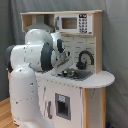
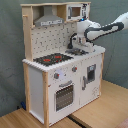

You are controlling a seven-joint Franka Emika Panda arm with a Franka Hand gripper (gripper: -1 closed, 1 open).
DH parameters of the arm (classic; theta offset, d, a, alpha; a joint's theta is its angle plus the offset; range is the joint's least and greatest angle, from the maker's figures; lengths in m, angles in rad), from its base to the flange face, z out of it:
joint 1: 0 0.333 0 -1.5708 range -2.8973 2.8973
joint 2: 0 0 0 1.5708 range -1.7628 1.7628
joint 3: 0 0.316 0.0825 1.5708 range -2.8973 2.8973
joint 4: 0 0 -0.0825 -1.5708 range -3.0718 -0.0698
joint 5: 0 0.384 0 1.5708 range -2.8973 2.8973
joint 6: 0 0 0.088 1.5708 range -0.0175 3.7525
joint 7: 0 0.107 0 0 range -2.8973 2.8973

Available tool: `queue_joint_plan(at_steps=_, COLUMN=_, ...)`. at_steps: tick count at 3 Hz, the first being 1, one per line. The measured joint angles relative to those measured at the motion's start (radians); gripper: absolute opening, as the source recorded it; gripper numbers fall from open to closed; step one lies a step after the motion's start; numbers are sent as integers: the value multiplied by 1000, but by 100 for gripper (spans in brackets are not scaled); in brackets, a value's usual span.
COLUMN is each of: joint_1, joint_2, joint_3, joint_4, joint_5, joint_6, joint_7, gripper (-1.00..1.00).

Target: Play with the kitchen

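The gripper (image 2: 79,46) hangs low over the sink (image 2: 76,51) of the kitchen (image 2: 60,75); whether it is open or closed cannot be told. In the second exterior view the faucet (image 2: 74,38) stands just beside it, the hob (image 2: 52,59) lies off toward the second exterior view's left, and the microwave (image 2: 76,11) sits above it. In the first exterior view it can be seen too.

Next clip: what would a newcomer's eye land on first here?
The toy kitchen fills the middle in both exterior views, white and pale wood, with a red-ringed hob on its counter and a microwave up top. The white arm looms large at the first exterior view's left, and reaches in from the second exterior view's right, towards the sink.
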Motion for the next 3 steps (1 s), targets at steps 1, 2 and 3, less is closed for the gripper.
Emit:
queue_joint_plan(at_steps=1, joint_1=-9, joint_2=-18, joint_3=-11, joint_4=13, joint_5=2, joint_6=58, joint_7=-12, gripper=100)
queue_joint_plan(at_steps=2, joint_1=1, joint_2=-3, joint_3=13, joint_4=91, joint_5=9, joint_6=-14, joint_7=-19, gripper=100)
queue_joint_plan(at_steps=3, joint_1=1, joint_2=23, joint_3=37, joint_4=152, joint_5=9, joint_6=-98, joint_7=-19, gripper=100)
